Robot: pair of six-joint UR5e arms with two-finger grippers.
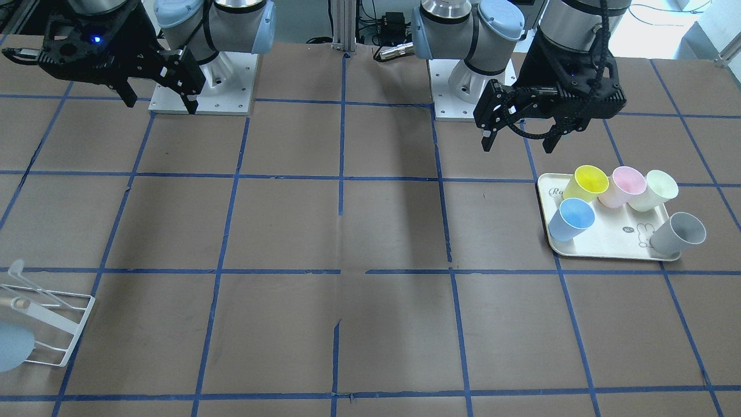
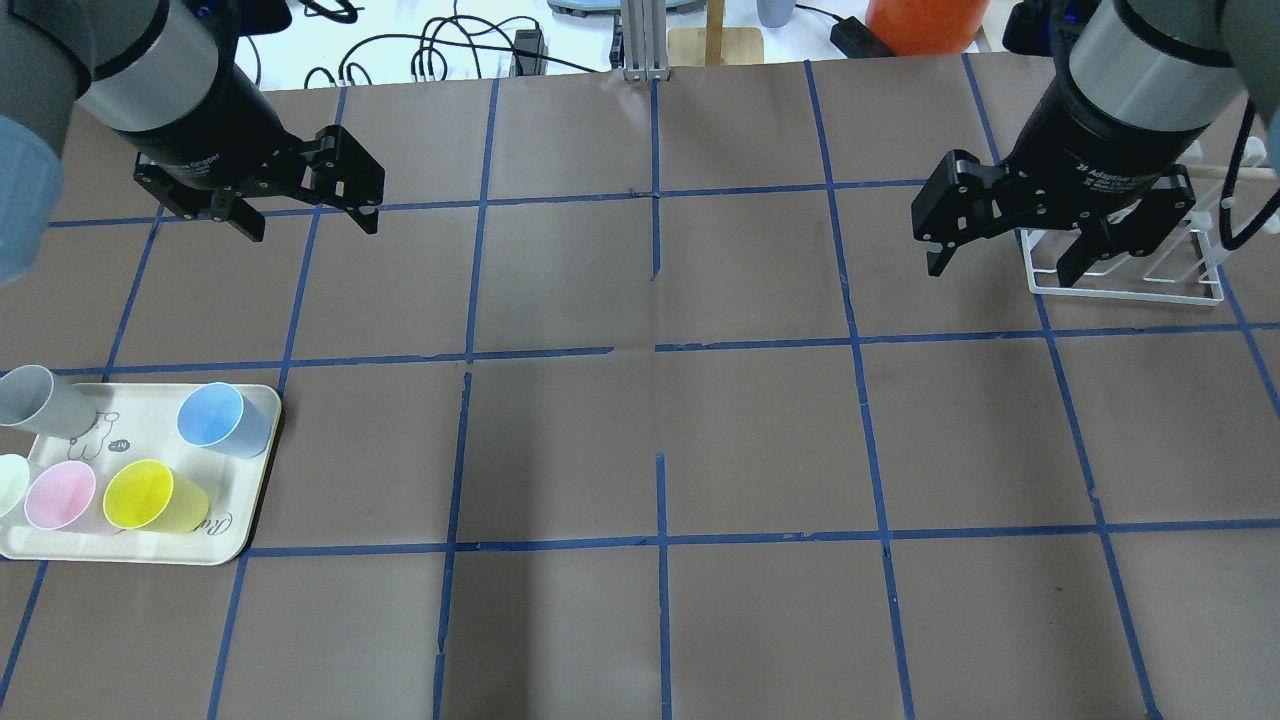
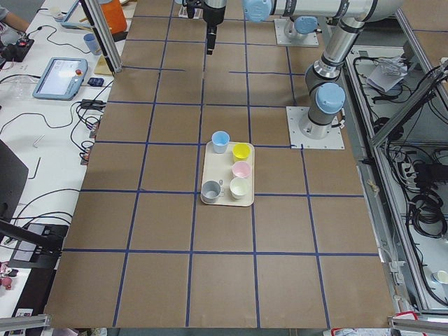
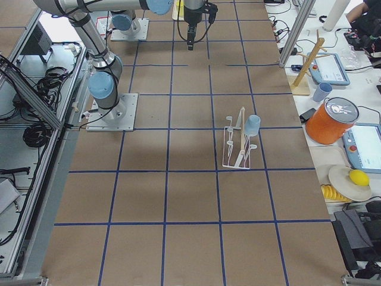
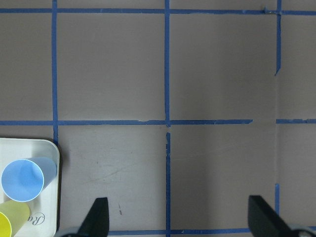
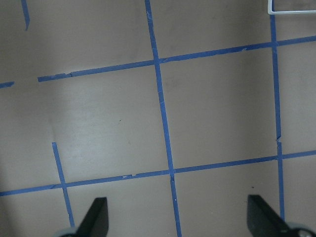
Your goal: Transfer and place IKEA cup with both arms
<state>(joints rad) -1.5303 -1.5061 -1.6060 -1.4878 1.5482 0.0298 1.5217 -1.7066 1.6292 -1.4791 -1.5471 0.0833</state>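
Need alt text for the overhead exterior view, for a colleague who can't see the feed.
The left gripper and right gripper hang open and empty above the table. A tray at lower left holds the blue IKEA cup and four other cups; a white wire rack stands by the right gripper.

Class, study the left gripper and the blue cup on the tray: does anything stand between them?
Nothing visible does. The left gripper hangs open over bare table; the blue cup stands at the tray corner nearest it, and the yellow cup sits beyond it, out of the path.
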